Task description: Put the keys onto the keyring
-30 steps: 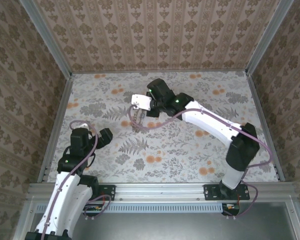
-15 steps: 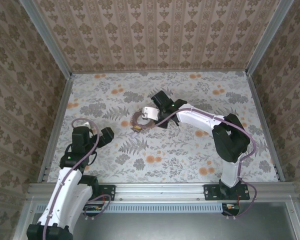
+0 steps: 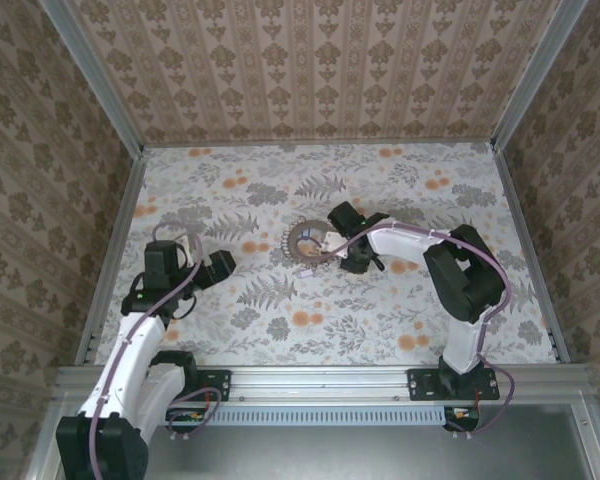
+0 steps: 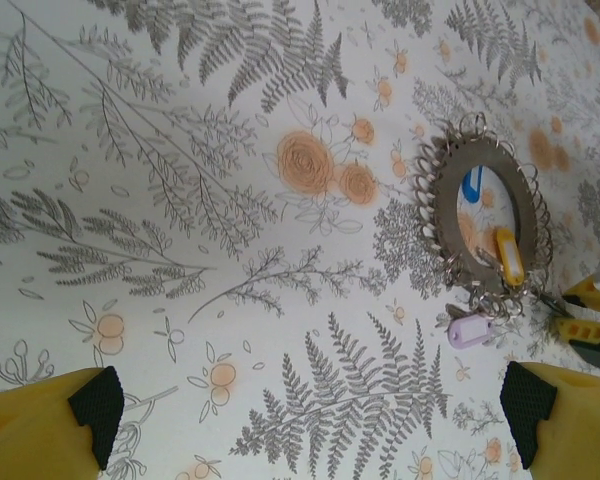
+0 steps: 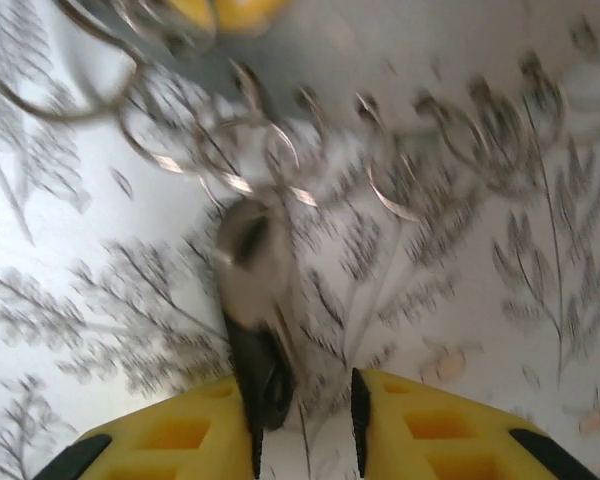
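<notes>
The keyring [image 3: 305, 243] lies flat on the flowered table, a grey hoop [image 4: 485, 215] rimmed with small wire loops [image 5: 250, 130]. A blue piece [image 4: 473, 184] and a yellow tag [image 4: 508, 256] lie inside the hoop, and a lilac tag [image 4: 468, 330] lies at its near rim. My right gripper [image 3: 330, 254] is low at the ring's right side, jaws slightly apart. A blurred key with a black head [image 5: 265, 385] leans on the left pad, and a gap separates it from the other pad. My left gripper [image 3: 220, 265] is wide open over bare table, left of the ring, its pads [image 4: 97, 405] empty.
Patterned walls with metal rails [image 3: 110, 250] close the table on three sides. The right arm [image 3: 460, 270] arcs over the right half of the table. The yellow tips of the right gripper [image 4: 590, 312] show beside the ring in the left wrist view.
The right arm has brought the keyring down from the air to lie flat on the table, further right. Its jaws have come apart. The left gripper has shifted slightly right.
</notes>
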### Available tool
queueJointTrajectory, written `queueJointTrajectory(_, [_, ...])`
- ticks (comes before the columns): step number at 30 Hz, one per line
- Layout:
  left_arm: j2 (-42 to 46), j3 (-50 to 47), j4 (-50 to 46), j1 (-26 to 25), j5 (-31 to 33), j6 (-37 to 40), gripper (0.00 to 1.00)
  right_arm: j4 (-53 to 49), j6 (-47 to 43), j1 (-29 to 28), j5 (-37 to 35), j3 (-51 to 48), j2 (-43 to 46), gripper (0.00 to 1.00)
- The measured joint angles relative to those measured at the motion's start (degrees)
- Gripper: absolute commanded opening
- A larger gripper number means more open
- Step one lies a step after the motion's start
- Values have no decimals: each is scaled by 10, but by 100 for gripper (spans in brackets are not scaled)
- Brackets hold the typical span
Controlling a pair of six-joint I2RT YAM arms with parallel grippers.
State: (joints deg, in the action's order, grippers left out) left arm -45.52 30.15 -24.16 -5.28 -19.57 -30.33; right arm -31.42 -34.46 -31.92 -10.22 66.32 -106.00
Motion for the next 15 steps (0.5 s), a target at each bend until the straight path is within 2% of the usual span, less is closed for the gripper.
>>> queueJointTrajectory(2, [-11, 23, -18, 1, 22, 12, 100, -15, 6, 12, -5, -6, 17, 34])
queueJointTrajectory(4, [-8, 51, -51, 1, 77, 21, 100, -32, 9, 23, -5, -9, 45, 35])
queueJointTrajectory(5, [-1, 64, -68, 0, 105, 23, 100, -38, 13, 28, -3, -11, 66, 41])
queueJointTrajectory(7, [34, 88, -90, -4, 167, 38, 100, -38, 18, 34, 2, -20, 129, 61])
queueJointTrajectory(8, [56, 94, -92, -7, 188, 46, 100, -35, 21, 35, 6, -26, 161, 86])
queueJointTrajectory(9, [80, 97, -91, -13, 207, 55, 100, -24, 26, 34, 15, -35, 205, 99])
queueJointTrajectory(12, [151, 97, -81, -29, 249, 94, 100, 45, 37, 35, 48, -79, 359, 99])
queueJointTrajectory(15, [195, 96, -57, -46, 232, 171, 100, 132, 66, 34, 72, -129, 507, 100])
